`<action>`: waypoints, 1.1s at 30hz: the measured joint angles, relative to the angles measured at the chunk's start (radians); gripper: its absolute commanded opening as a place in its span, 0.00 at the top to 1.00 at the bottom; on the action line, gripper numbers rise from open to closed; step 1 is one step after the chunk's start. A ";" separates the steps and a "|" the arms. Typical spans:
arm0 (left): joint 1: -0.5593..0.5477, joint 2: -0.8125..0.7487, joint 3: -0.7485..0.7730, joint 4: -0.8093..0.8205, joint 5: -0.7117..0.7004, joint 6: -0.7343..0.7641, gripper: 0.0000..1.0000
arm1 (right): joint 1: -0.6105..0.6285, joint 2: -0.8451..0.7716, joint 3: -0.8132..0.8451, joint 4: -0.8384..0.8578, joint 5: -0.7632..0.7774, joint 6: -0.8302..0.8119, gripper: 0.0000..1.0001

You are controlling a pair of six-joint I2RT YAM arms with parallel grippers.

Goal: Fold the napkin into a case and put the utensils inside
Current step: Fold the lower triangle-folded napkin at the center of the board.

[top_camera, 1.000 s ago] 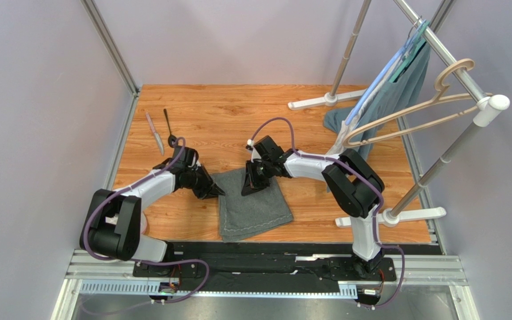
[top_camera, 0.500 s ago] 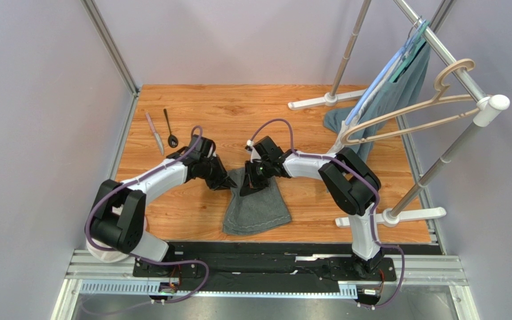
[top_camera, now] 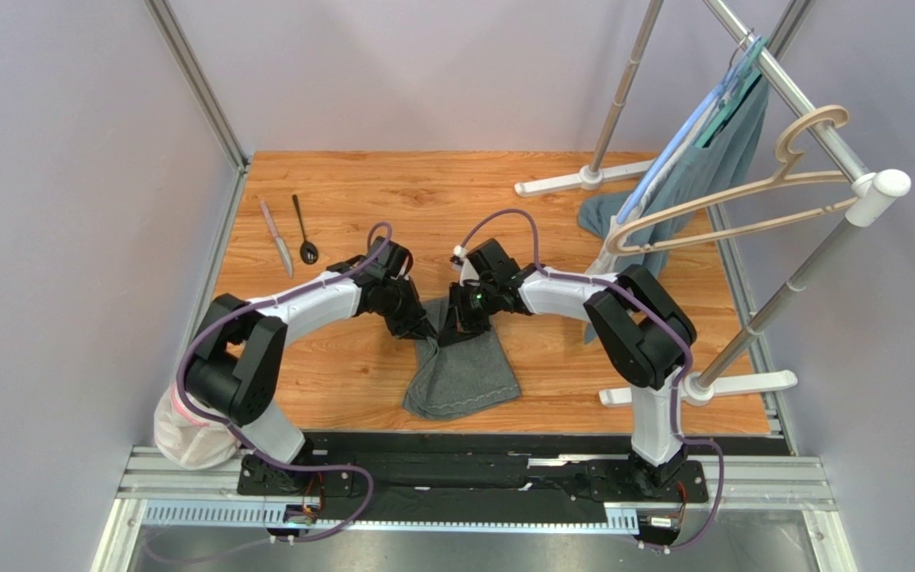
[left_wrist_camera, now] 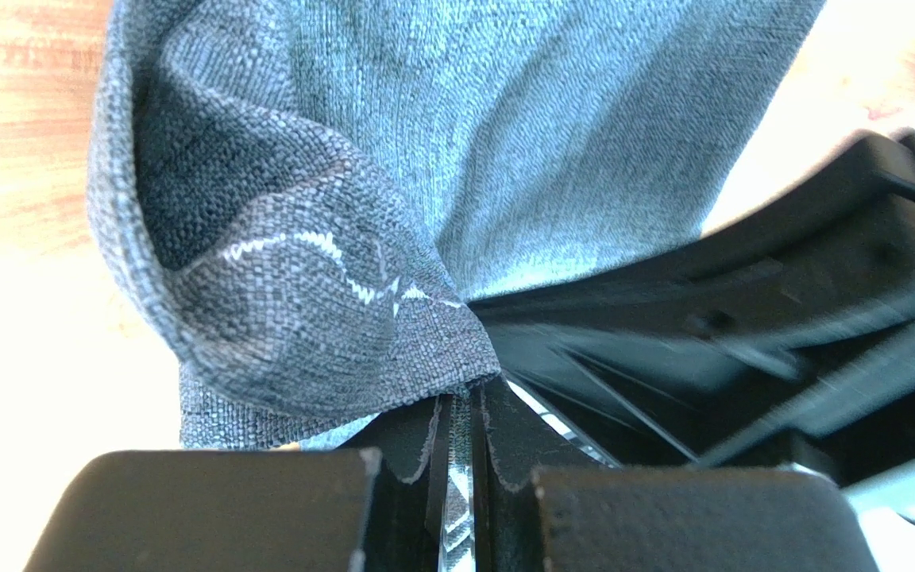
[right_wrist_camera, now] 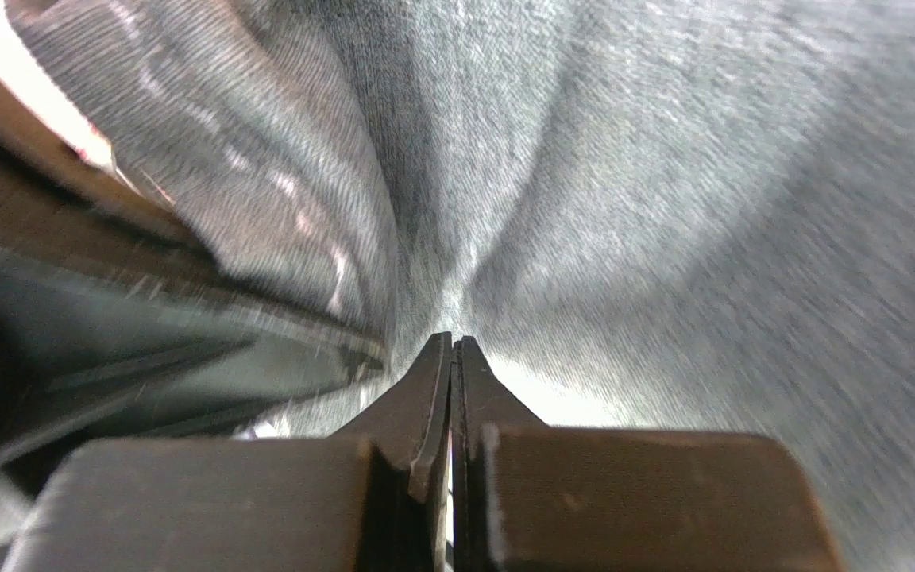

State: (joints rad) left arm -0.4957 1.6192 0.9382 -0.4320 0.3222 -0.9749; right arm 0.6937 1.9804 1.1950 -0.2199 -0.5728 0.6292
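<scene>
The dark grey napkin point(top_camera: 468, 375) lies bunched on the wooden table between the two arms, its left edge gathered and folded inward. My left gripper point(top_camera: 423, 330) is shut on the left edge, with pale stitching; in the left wrist view the napkin point(left_wrist_camera: 307, 298) is pinched at the gripper point(left_wrist_camera: 462, 399). My right gripper point(top_camera: 458, 331) is shut against the middle of the napkin, a finger's width from the left one. The right wrist view shows the napkin point(right_wrist_camera: 689, 179) fanning out from the closed gripper point(right_wrist_camera: 453, 348). The knife point(top_camera: 276, 238) and black spoon point(top_camera: 305, 232) lie side by side at the far left.
A metal clothes rack point(top_camera: 785, 89) with a beige hanger point(top_camera: 725, 197) and a teal-grey garment point(top_camera: 713, 161) fills the right side. Its white feet point(top_camera: 570, 181) rest at the back and at the right front point(top_camera: 713, 384). A pale bag point(top_camera: 182, 423) sits by the left arm's base.
My left gripper has carried the napkin's left edge to the right until it is next to the right gripper. The cloth has narrowed from a flat square into a bunched fold. The right gripper barely moved.
</scene>
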 measured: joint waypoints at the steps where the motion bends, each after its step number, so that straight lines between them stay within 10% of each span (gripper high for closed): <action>1: -0.002 0.006 0.004 -0.002 -0.003 0.000 1.00 | -0.004 -0.011 -0.007 -0.002 0.002 -0.003 1.00; 19: -0.035 0.127 0.052 0.031 -0.037 -0.014 1.00 | -0.015 -0.291 -0.126 -0.101 0.036 -0.119 0.91; 33: -0.037 0.151 0.054 0.071 -0.027 -0.023 1.00 | 0.010 -0.105 -0.035 -0.058 -0.021 -0.105 0.95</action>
State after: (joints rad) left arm -0.5331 1.7706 0.9920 -0.3611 0.2951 -0.9981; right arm 0.7040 1.8751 1.1603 -0.2775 -0.5938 0.5240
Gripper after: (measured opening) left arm 0.093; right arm 0.054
